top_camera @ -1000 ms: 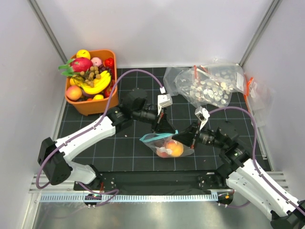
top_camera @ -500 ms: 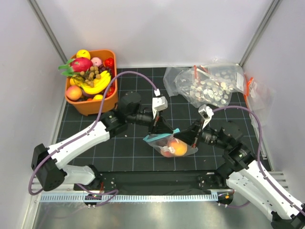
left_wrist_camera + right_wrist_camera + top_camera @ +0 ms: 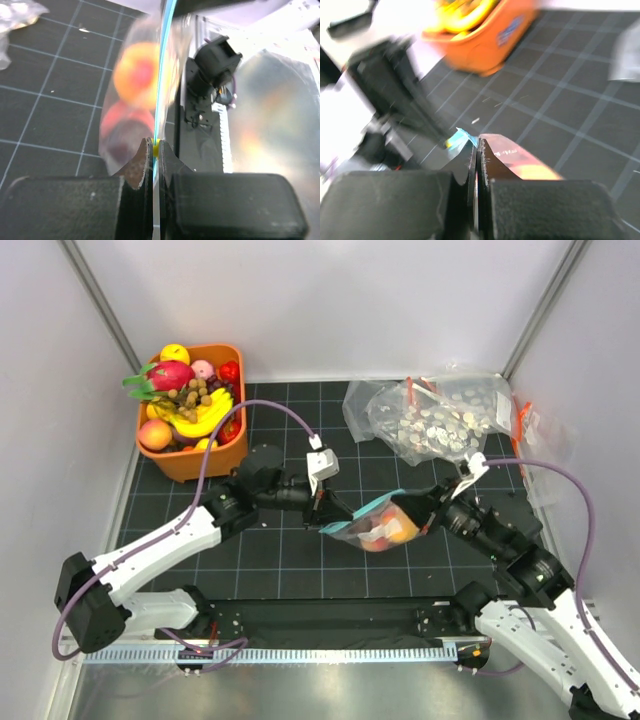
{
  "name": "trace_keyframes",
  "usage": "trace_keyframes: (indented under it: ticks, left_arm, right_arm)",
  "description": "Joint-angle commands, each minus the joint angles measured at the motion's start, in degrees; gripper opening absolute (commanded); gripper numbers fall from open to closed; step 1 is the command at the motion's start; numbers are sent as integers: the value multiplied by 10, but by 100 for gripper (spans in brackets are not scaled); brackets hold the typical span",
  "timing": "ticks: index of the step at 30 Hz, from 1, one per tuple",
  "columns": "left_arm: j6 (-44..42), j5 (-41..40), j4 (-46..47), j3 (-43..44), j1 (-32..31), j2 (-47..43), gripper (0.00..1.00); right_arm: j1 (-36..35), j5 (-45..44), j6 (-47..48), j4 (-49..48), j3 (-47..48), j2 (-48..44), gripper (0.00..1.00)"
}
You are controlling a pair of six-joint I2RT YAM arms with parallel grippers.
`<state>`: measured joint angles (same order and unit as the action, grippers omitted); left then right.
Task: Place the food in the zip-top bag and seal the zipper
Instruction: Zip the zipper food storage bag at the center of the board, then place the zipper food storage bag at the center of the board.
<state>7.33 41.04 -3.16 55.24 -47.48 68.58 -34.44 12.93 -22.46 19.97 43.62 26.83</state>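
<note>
- The zip-top bag (image 3: 372, 536) is stretched between the two grippers, to the right of the orange basket (image 3: 196, 462) and nearer to the arm bases than the basket is.
- The food (image 3: 390, 530), one orange fruit and one pink-red fruit, sits inside the bag, and the two pieces touch each other.
- The left gripper (image 3: 327, 520) is closed on the end of the zipper (image 3: 375, 505) that points toward the basket. In the left wrist view the teal strip passes between its tight jaws.
- The right gripper (image 3: 430, 512) pinches the bag end farthest from the basket, its jaws pressed together.
- The speckled bags (image 3: 440, 420) lie far right of the basket, well apart from the small bag.
- Whether the bag touches the black mat (image 3: 280, 570) cannot be told.
</note>
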Motion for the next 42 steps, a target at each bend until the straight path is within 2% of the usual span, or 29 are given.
trace_keyframes:
  ticks: [1,3,7,13,16,17,18,19,20,21,23,27,28,32,35,38,41,42]
  left_arm:
    - [36,-40,-6,-40,13,-13,0]
    - [59,-46,17,-51,20,-13,0]
    - [78,-46,29,-68,22,-10,0]
    - [79,-52,25,-75,22,-10,0]
    - [80,-70,15,-75,22,-13,2]
    - [80,-79,10,-73,22,-13,10]
    - [79,-94,5,-71,21,-15,23]
    - [77,-103,1,-71,22,-19,54]
    - [75,-110,1,-72,21,-20,65]
    - [69,-119,1,-71,21,-24,77]
    - [66,-130,5,-66,21,-31,86]
    - [48,-146,3,-41,21,-30,95]
    - [44,-158,3,-34,21,-28,100]
    - [14,-226,3,-21,21,-14,99]
    - [-14,-236,-1,-16,21,-6,99]
    - [-26,-228,-4,-15,20,7,89]
    - [-28,-215,-11,-14,20,18,65]
    - [-26,-214,-14,-14,21,20,50]
  right_arm:
    - [3,-215,16,-7,64,-19,1]
    - [4,-327,18,11,79,-17,1]
    - [4,-425,29,32,106,-3,1]
    - [4,-472,30,41,112,10,1]
    - [4,-422,43,23,100,15,1]
    - [4,-347,54,4,92,18,1]
    - [4,-301,59,-5,89,24,1]
    - [4,-261,62,-14,87,39,1]
    - [4,-172,65,-32,88,52,1]
    - [4,-137,66,-38,90,61,1]
    - [4,-17,64,-65,99,93,1]
    - [4,31,53,-72,124,145,1]
    - [3,33,52,-70,131,152,1]
    - [4,53,40,-86,130,184,1]
    - [4,75,31,-108,122,202,1]
    - [4,87,21,-127,112,219,1]
    - [3,92,15,-142,100,231,1]
    - [3,92,13,-147,96,233,1]
